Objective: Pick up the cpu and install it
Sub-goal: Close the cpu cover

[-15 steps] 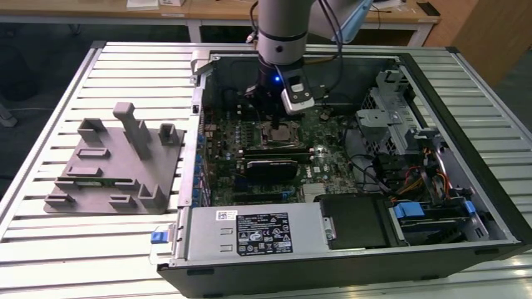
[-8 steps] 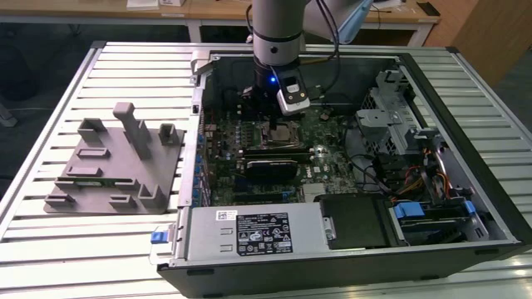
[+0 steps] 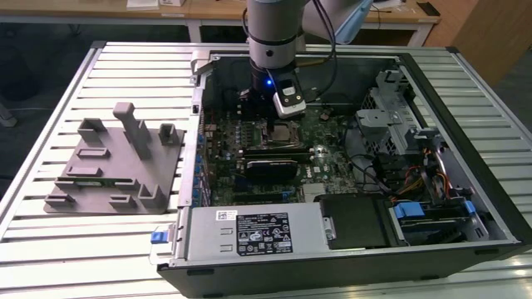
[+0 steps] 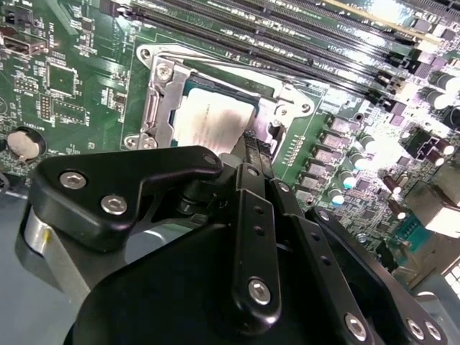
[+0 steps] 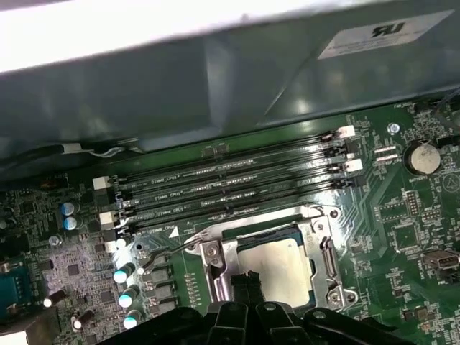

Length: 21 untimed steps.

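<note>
The cpu (image 4: pixel 215 122) (image 5: pixel 284 267) lies flat in the motherboard socket, its silver top facing up; in the exterior view the cpu (image 3: pixel 285 132) sits mid-board under the arm. My gripper (image 4: pixel 253 141) (image 5: pixel 244 282) hangs just above one edge of the chip, its black fingers pressed together with nothing between them. I cannot tell whether the tips touch the chip. In the exterior view the gripper (image 3: pixel 285 119) is mostly hidden behind the white wrist camera. The metal socket frame (image 4: pixel 154 108) (image 5: pixel 328 259) surrounds the chip.
The open computer case (image 3: pixel 490 187) lies on a slatted metal table. Memory slots (image 5: pixel 230 187) run beside the socket, and its thin wire lever (image 5: pixel 180 248) sticks out. A power supply (image 3: pixel 249 233) and a drive cage (image 3: pixel 390 106) flank the board. A grey fixture block (image 3: pixel 116 162) stands at the exterior view's left.
</note>
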Each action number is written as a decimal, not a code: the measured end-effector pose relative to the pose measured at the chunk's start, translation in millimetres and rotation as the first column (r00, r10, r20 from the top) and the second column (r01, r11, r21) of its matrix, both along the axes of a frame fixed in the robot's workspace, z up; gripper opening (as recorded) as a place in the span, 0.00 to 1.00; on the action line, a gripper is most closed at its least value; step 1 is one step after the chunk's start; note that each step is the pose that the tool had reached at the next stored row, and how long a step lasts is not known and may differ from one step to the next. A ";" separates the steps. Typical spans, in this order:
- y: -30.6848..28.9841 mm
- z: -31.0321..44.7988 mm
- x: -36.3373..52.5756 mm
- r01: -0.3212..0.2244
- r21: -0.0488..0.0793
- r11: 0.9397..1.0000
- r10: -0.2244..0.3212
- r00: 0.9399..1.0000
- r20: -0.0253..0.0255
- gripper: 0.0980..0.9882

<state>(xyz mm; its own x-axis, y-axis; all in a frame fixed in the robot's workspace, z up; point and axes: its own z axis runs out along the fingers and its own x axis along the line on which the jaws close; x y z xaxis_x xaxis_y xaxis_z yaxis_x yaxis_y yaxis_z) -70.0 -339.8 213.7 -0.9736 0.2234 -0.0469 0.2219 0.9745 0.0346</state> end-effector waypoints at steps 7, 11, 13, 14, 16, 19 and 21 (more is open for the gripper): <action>-0.8 -4.2 -0.7 -0.003 -0.002 1.000 0.003 1.000 0.000 0.01; -0.8 -4.3 -0.6 -0.003 -0.002 1.000 0.003 1.000 0.000 0.01; -0.7 -4.8 -0.8 -0.003 -0.001 1.000 0.003 1.000 0.000 0.01; -0.7 -5.5 -1.1 -0.003 -0.001 1.000 0.003 1.000 0.000 0.01; -0.8 -6.5 -1.3 -0.008 -0.002 1.000 0.008 1.000 0.000 0.01; -0.8 -7.8 -2.7 -0.023 -0.004 1.000 0.023 1.000 0.000 0.01; -0.8 -8.4 -5.0 -0.030 -0.005 1.000 0.030 1.000 0.000 0.01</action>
